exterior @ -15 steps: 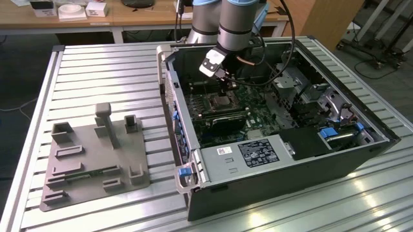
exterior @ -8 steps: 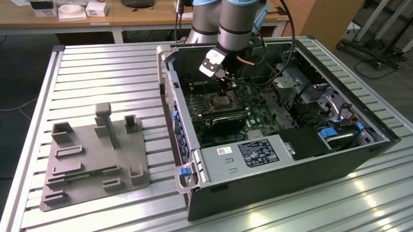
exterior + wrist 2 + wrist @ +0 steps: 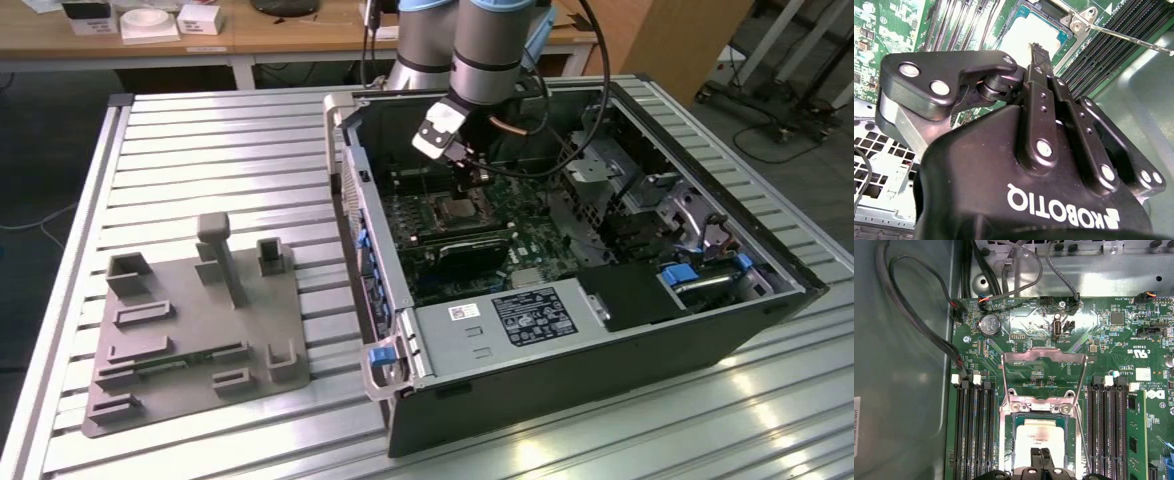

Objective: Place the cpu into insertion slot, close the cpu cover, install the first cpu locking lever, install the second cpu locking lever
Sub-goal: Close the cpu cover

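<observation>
The cpu [image 3: 1041, 432] lies flat in the insertion slot [image 3: 1070, 440], its silvery top facing up; it also shows in the second wrist view as the pale cpu [image 3: 1034, 32]. The cpu cover [image 3: 1044, 358] stands open, swung back from its hinge, with green board visible through its cut-out. A thin locking lever [image 3: 1081, 437] runs beside the slot and is raised; the same lever [image 3: 1126, 38] crosses the second wrist view. My gripper [image 3: 1040, 456] hangs just over the cpu's near edge, fingers [image 3: 1040, 95] shut together with nothing between them. In the exterior view the gripper [image 3: 462, 182] is above the slot [image 3: 461, 210].
Black memory slots [image 3: 973, 430] flank the socket on both sides. Cables [image 3: 914, 315] loop along the case wall. The open computer case [image 3: 747, 300] holds a grey labelled box [image 3: 514, 320] and drive bays. A grey fixture plate [image 3: 187, 330] lies on the slatted table at the exterior view's left.
</observation>
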Robot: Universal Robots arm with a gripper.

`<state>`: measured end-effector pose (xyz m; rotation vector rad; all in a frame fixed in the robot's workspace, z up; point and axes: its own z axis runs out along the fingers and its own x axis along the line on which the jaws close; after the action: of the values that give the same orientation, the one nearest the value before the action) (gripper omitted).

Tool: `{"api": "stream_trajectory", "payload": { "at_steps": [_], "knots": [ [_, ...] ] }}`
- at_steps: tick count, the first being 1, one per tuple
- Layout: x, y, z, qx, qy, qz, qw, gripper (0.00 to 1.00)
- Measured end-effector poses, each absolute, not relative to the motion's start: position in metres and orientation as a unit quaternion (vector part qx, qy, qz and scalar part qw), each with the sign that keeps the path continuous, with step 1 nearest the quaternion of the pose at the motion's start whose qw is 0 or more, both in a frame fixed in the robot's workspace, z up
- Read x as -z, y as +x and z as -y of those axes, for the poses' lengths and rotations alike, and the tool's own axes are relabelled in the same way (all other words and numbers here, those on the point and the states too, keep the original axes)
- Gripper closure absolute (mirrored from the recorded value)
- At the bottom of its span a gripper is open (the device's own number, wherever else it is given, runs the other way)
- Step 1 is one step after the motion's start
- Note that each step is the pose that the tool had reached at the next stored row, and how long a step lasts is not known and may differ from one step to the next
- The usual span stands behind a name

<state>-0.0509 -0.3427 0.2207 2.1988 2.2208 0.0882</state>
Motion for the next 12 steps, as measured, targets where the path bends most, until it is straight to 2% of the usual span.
{"api": "stream_trajectory", "payload": {
  "at_steps": [12],
  "knots": [
    [-0.232,-0.045,0.343,-0.028,0.703,-0.71,0.008,0.9]
  ]
}}
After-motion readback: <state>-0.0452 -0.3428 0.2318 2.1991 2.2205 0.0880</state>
